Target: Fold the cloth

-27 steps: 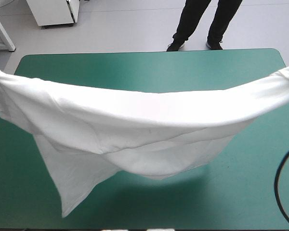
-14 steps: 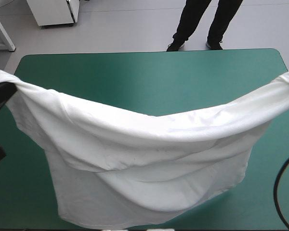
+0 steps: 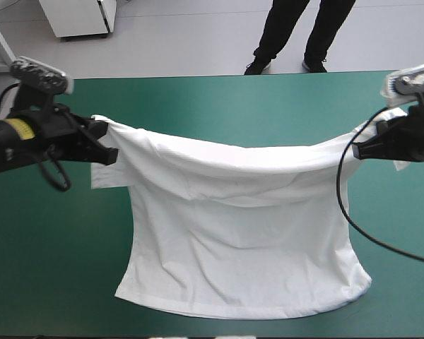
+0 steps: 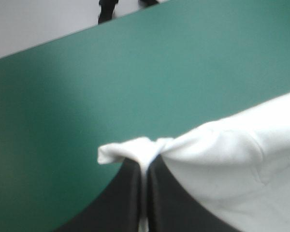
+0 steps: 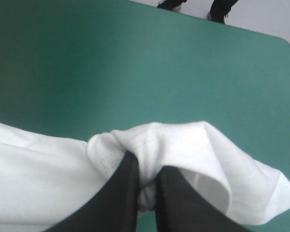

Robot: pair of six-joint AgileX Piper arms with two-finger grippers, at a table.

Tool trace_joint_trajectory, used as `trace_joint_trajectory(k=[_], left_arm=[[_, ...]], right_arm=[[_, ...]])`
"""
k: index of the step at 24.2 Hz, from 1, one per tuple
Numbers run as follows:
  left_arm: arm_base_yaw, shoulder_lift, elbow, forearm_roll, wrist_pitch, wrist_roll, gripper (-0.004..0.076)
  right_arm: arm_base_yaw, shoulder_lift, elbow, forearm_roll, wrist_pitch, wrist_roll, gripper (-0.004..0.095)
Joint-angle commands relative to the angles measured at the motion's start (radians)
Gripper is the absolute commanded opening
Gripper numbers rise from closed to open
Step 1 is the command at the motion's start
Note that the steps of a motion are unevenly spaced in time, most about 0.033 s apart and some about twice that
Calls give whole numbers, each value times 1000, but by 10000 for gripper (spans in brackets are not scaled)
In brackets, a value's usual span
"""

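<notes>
The table, under its teal-green cover, carries the white T-shirt, whose lower half seems to lie flat toward the near edge.

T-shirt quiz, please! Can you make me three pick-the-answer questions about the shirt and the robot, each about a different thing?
1. Where does the lower part of the T-shirt lie?
A) on the teal-green table
B) on the floor
C) in a box

2. How many robot arms hold it?
A) none
B) one
C) two

3. What state is it in?
A) a folded bundle
B) spread out, its top edge lifted
C) a crumpled heap

Answers: 1 A, its hem rests on the cover near the table's near edge. 2 C, the left gripper and the right gripper each have their fingers shut on a top corner. 3 B, the top edge sags between the two held corners.
</notes>
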Motion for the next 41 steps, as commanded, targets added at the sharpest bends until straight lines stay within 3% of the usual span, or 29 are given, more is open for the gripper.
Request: trace_joint_trajectory(k=[1,15,18,20,24,27,32,36,41], left_arm=[[-1,96,-18,18,-38,1,-22],[45,548,-18,100,-377,1,-22],[75,607,-22,100,-367,1,-20],[86,633,-22,100,-364,5,27],[88,676,-24,70,-377,61,307],[88,678,-54,59,-306,54,388],[88,613,-96,62,-171,69,399],[88,535,-86,43,12,67,399],[88,349,71,-35,16,53,399]], right_arm=[[1,106,-19,-21,-114,-19,-17],[-3,704,-156,-14,-247,-65,-17],[-21,766,-174,16,-244,-65,-4],[-55,784,-176,112,-252,-126,86],[-119,792,-184,169,-279,-146,443],[-147,792,-233,212,-238,-146,566],[-183,755,-319,317,-102,-151,564],[-183,690,-287,320,-9,-146,564],[-183,544,-159,353,-11,-139,564]])
